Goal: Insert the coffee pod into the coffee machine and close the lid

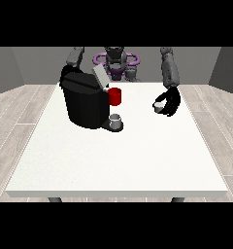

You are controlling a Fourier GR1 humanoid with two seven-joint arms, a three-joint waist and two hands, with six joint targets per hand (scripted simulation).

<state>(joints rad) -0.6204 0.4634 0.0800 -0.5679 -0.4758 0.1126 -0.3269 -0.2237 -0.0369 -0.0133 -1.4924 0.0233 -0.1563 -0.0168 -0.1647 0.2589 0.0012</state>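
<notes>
— Right of centre, above the table (113, 165), found the coffee pod (158, 106), pinched in the curled fingers (174, 108) of the hand at the view's right (169, 99). Well apart from the coffee machine (84, 102) at upper left of centre.

— Saw the lid (100, 77) standing up, tilted open. Could not make out the pod slot beneath it, though.

— Nor the hand at the view's left: hidden behind the machine, bar the arm above it. Could not tell how those fingers lay.

— Looked risky, then?

— Somewhat. Needed a long carry leftward across the frame, to the red pod holder fixed to the machine's right flank. Could have clipped that holder with a low wrist.

— Could also have knocked the raised lid shut on approach, blocking the slot before insertion.

— Or arrived with the pod tilted, being small and half hidden against the palm. Might have jammed at the opening, or slipped out towards the grey cup (116, 119) at the machine's foot.

— Judged as mid-task, then: pod in hand, not yet inserted, lid not yet closed.
</notes>
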